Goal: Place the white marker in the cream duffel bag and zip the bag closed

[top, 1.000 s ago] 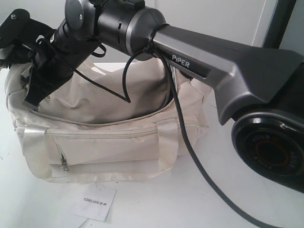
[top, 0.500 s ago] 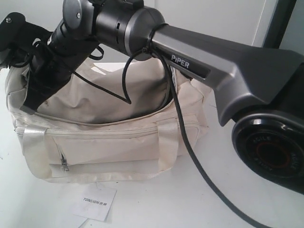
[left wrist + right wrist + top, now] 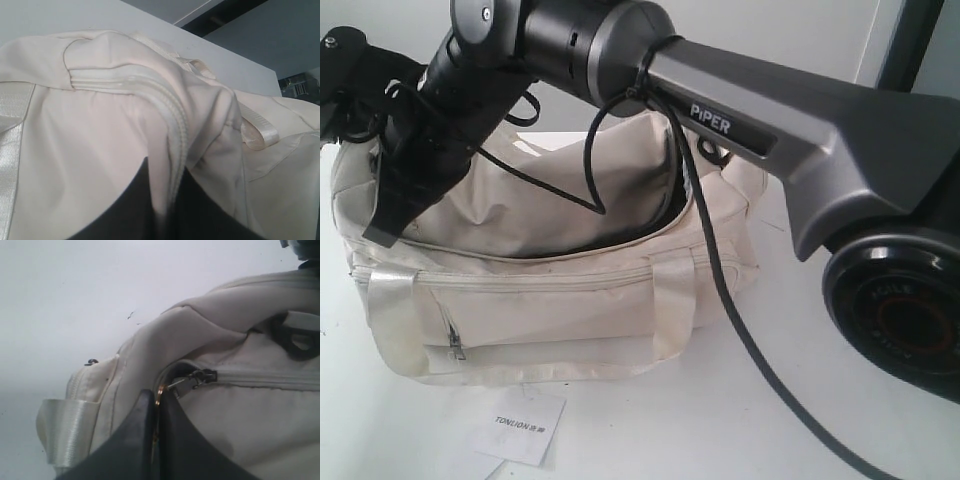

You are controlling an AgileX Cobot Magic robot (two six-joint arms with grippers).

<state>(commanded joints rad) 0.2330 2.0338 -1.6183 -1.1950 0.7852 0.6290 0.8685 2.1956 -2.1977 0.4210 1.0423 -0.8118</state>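
Your right end effector (image 3: pixel 156 400) pinches the zipper pull (image 3: pixel 192 380) and your left end effector (image 3: pixel 166 172) clamps a fold of the cream duffel bag (image 3: pixel 540 320) on the table (image 3: pixel 650 430), white marker unseen, so a skewed tug could slip off or jam fabric.

Dark grey arm (image 3: pixel 850 140), white PiPER lettering (image 3: pixel 710 119), trailing black cable (image 3: pixel 725 300), round black joint (image 3: pixel 900 320)
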